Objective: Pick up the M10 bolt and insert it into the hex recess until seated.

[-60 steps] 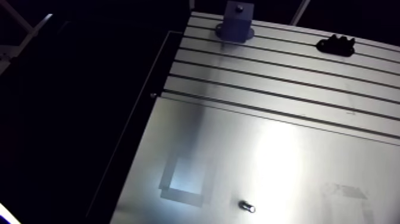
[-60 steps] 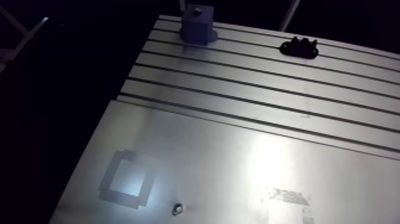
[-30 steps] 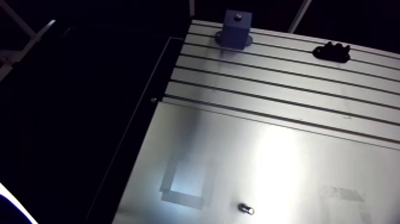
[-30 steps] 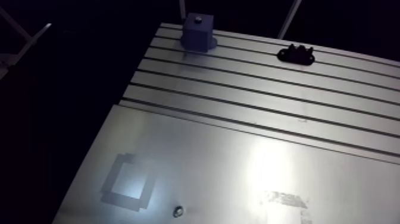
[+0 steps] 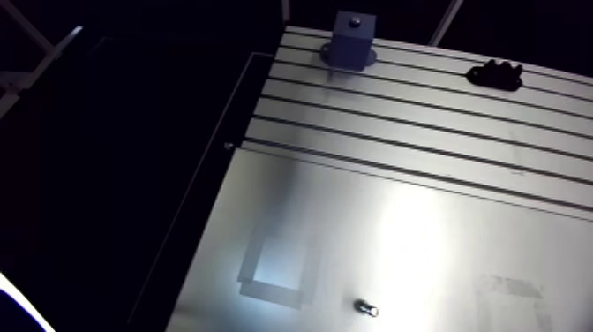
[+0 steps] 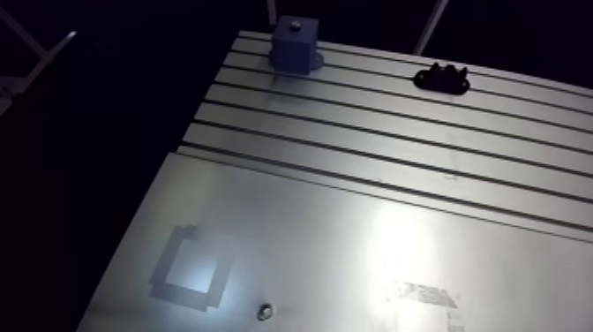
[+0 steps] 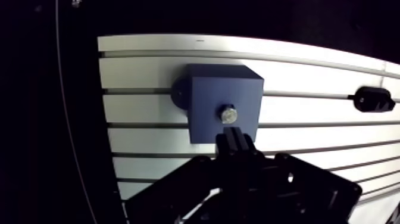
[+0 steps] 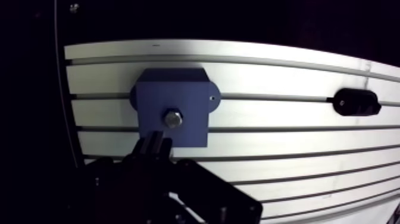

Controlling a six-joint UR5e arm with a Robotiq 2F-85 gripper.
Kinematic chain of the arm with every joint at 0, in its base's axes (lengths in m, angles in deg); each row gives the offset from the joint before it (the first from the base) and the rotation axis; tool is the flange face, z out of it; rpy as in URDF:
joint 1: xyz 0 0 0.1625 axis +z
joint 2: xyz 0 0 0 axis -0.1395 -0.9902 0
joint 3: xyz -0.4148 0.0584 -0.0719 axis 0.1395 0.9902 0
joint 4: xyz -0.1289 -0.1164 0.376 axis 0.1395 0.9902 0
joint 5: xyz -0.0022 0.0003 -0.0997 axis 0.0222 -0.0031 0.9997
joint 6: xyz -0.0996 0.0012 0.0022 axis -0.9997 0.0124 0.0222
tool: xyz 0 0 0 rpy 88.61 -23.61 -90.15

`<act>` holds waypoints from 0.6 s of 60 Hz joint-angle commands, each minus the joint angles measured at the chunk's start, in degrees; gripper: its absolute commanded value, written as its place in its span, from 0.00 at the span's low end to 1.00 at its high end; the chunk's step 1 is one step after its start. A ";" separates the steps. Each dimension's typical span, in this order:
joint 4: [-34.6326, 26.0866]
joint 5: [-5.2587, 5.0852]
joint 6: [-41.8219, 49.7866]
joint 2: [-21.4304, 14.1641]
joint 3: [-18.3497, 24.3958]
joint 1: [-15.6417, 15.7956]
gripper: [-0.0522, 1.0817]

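From the wrist view I saw the M10 bolt [image 7: 228, 113] sitting head-up in the top face of the blue block [image 7: 225, 89], roughly in the middle of that face. I could not make out the recess itself, as the head covered it. The block stood on the slotted part of the table [image 7: 143, 137], near its far edge, straddling a couple of the slots.

The gripper [image 7: 235, 136] was still well away from the bolt and the block. Its two dark fingers looked drawn close together, with nothing between them and no hold on the bolt.

A black part [image 7: 374, 99] lay on the slotted surface well apart from the block, along the same rows of slots.

In the arm view the block and the black part showed at the far end of the table. Nearer the camera, on the smooth plate [image 5: 424, 230], I saw a small metal piece [image 5: 366, 307] lying alone. A rectangular tape outline [image 5: 275, 269] was stuck to the plate near it
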 commanded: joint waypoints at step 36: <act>2.21 -0.45 -0.43 1.31 -1.64 -1.22 1.00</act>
